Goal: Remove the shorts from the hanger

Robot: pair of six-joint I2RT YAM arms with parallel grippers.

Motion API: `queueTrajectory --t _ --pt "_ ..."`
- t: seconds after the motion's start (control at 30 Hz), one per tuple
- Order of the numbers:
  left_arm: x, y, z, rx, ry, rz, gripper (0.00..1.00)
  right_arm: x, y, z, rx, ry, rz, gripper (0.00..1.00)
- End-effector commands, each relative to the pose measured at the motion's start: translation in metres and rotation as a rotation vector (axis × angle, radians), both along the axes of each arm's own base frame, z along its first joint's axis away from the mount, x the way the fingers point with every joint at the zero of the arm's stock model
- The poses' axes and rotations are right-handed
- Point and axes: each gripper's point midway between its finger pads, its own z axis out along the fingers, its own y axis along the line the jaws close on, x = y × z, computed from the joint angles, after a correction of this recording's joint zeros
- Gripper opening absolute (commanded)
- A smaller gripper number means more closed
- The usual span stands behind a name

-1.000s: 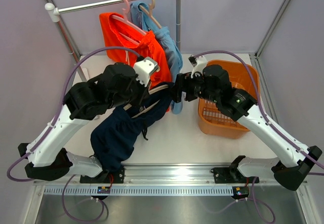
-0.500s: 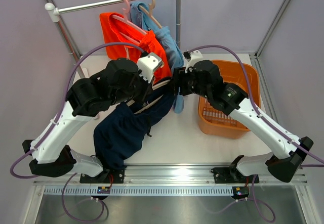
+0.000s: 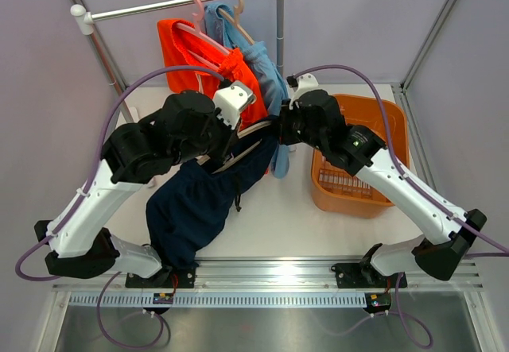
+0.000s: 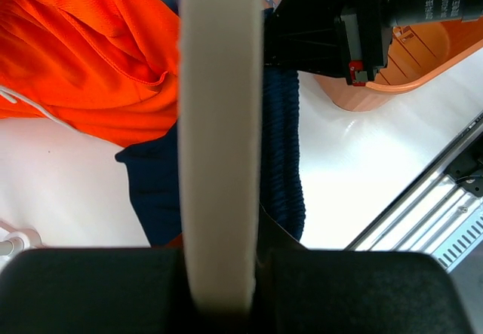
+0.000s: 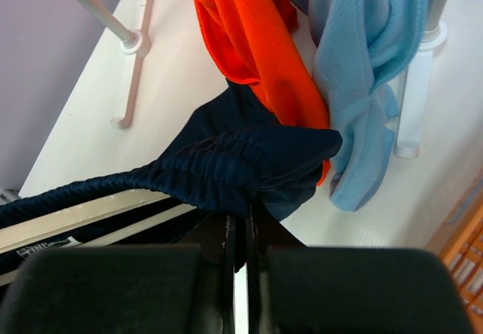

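The navy shorts [image 3: 199,205] hang from a cream hanger [image 3: 248,132] over the table, most of the cloth drooping toward the near left. My left gripper [image 3: 237,139] is shut on the hanger bar [image 4: 220,123], which stands between its jaws [image 4: 220,274]. My right gripper [image 3: 276,129] is shut on the navy waistband [image 5: 226,168], pinched at its jaw tips [image 5: 240,228] just right of the hanger. The orange shorts [image 3: 179,50] and the light blue shorts [image 3: 266,70] hang on hangers from the rack rail behind.
An orange basket [image 3: 374,114] stands at the right, under my right forearm. The rack's rail [image 3: 183,2] and posts cross the back; one foot [image 5: 136,44] and the right post [image 5: 419,100] stand on the white table. Grey walls close both sides.
My right gripper moved left and back to the hanger's end and shut on the navy waistband. The left gripper kept its hold on the hanger and shifted slightly.
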Motion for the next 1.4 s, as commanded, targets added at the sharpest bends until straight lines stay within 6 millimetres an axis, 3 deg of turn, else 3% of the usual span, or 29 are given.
queueTrajectory --t 0.0,0.23,0.57,0.7,0.9,1.17,1.37 --pt "-0.005 0.008 0.017 -0.035 -0.057 -0.012 0.00 0.019 -0.021 0.028 -0.033 -0.080 -0.143 0.00" --pt "-0.016 0.017 0.013 -0.031 -0.060 -0.040 0.00 0.045 -0.062 0.032 -0.089 -0.081 -0.295 0.00" --pt "-0.031 0.025 0.026 -0.090 -0.080 -0.084 0.00 0.074 -0.097 0.024 -0.090 -0.044 -0.381 0.00" --pt "-0.037 0.026 0.034 -0.129 -0.098 -0.105 0.00 0.076 -0.092 0.016 -0.101 -0.025 -0.361 0.00" --pt "-0.049 0.034 0.054 -0.194 -0.128 -0.135 0.00 0.081 -0.101 0.006 -0.130 -0.014 -0.386 0.00" --pt "-0.052 0.044 0.074 -0.268 -0.184 -0.112 0.00 0.079 -0.100 0.007 -0.112 -0.019 -0.375 0.00" --pt "-0.050 0.063 0.098 -0.357 -0.258 -0.037 0.00 0.074 -0.102 0.005 -0.109 -0.021 -0.365 0.00"
